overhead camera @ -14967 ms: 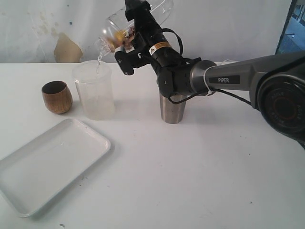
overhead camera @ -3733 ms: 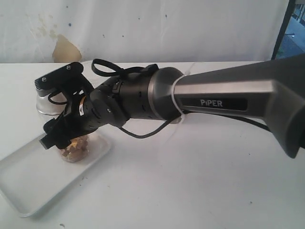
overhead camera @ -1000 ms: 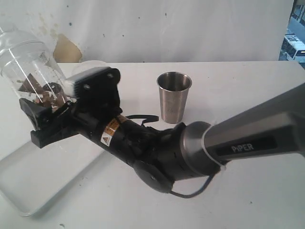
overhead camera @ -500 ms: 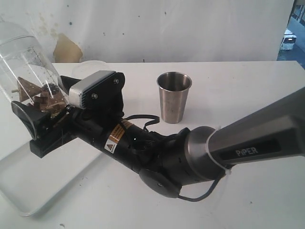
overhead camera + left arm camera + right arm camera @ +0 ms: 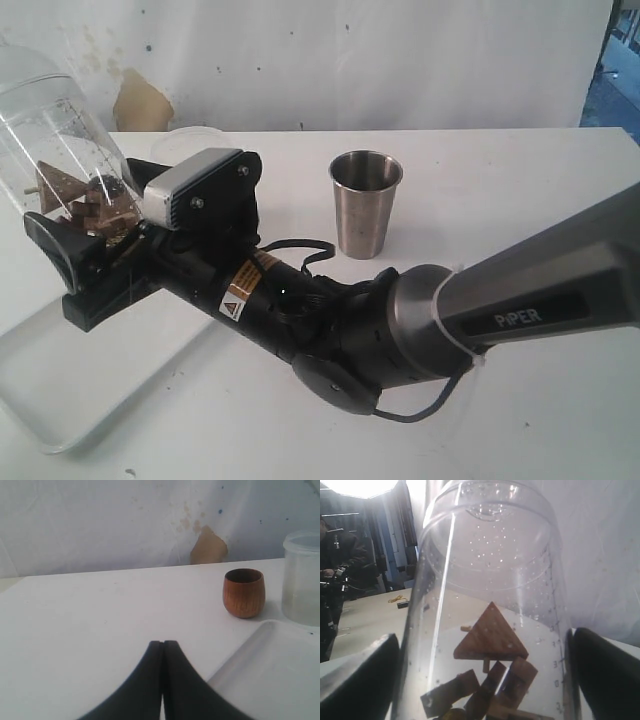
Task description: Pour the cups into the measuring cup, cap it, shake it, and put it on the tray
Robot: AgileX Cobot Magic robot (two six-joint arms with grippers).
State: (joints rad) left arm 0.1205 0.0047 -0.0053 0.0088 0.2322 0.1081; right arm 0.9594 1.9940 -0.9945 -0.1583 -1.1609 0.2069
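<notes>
Black fingers (image 5: 362, 675) of my right gripper (image 5: 95, 225) stand wide, clamped on either side of the measuring cup (image 5: 60, 140). I hold it off the table (image 5: 520, 180), leaning away from upright. Brown wooden pieces (image 5: 490, 640) lie heaped at its gripped end, one of them a triangle, and droplets (image 5: 485, 545) speckle its clear wall. Below that wrist lies the white tray (image 5: 60, 400). Behind my arm the steel tumbler (image 5: 365, 205) stands upright, well apart from what I hold. My left gripper (image 5: 162, 680) has its jaws pressed together on nothing, low over the table near the tray's rim. Beyond it the wooden cup (image 5: 243, 592) stands upright just beside the frosted container (image 5: 302, 577).
</notes>
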